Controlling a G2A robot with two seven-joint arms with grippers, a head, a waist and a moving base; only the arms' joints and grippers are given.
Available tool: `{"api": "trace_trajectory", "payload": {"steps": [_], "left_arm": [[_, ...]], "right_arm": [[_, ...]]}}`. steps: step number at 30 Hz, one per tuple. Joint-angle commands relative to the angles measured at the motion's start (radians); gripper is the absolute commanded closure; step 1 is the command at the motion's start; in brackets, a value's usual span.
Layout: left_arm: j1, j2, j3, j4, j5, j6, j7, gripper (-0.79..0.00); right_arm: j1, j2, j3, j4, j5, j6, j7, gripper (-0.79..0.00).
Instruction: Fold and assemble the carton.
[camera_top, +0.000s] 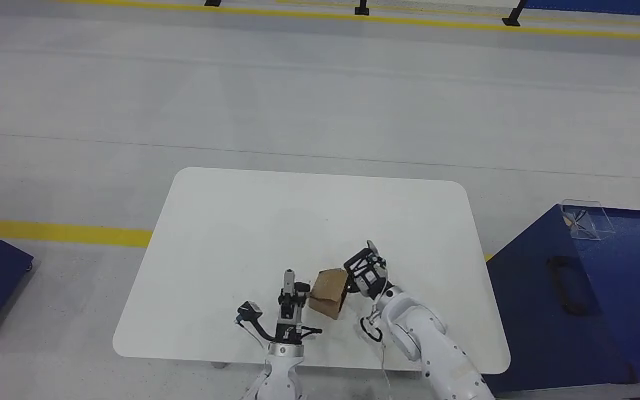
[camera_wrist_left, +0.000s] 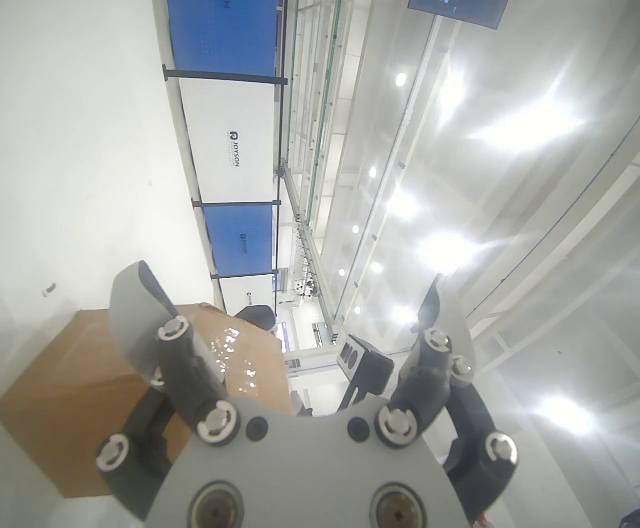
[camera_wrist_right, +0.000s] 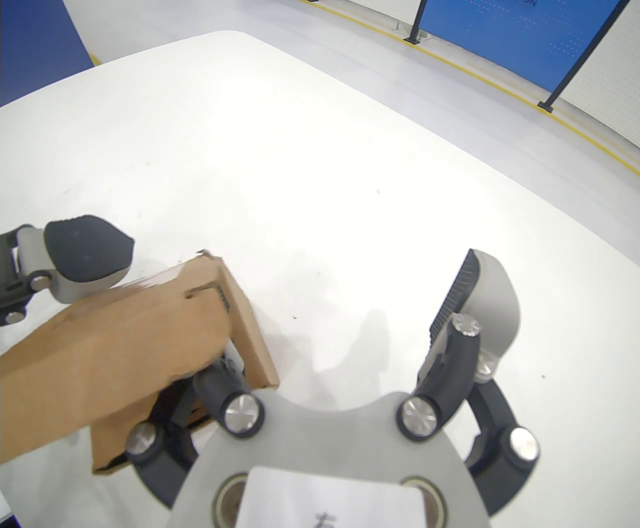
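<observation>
A small brown carton (camera_top: 328, 292) sits near the front edge of the white table (camera_top: 300, 210), between my two grippers. The left gripper (camera_top: 291, 292) stands beside the carton's left side, open and pointing upward. In the left wrist view the carton (camera_wrist_left: 65, 380) lies against the outside of one finger (camera_wrist_left: 145, 310), and nothing is between the fingers. The right gripper (camera_wrist_right: 350, 300) is open at the carton's (camera_wrist_right: 115, 340) right end. One of its fingers is hidden under a cardboard flap, and the other fingertip (camera_wrist_right: 475, 295) stands free over the table (camera_wrist_right: 300, 150).
A blue cabinet (camera_top: 580, 300) stands off the table's right side with a clear holder (camera_top: 586, 216) on top. The back and middle of the table are bare. A yellow line (camera_top: 70, 233) runs along the floor on the left.
</observation>
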Motion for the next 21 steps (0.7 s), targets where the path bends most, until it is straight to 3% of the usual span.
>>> {"api": "trace_trajectory", "payload": {"steps": [1, 10, 16, 21], "left_arm": [[0.002, -0.002, 0.004, -0.004, -0.003, 0.006, 0.003, -0.785], [0.04, -0.009, 0.04, -0.059, 0.035, 0.056, -0.005, -0.785], [0.099, -0.007, 0.059, -0.147, 0.1, 0.079, -0.006, -0.785], [0.144, 0.004, 0.044, -0.245, 0.193, 0.131, -0.015, -0.785]], "right_arm": [[-0.002, 0.006, 0.031, -0.006, 0.004, -0.007, 0.009, -0.785], [-0.056, 0.042, 0.17, -0.082, -0.027, -0.079, 0.093, -0.785], [-0.092, 0.054, 0.253, -0.117, 0.06, -0.106, 0.123, -0.785], [-0.093, 0.054, 0.256, -0.119, 0.071, -0.104, 0.125, -0.785]]}}
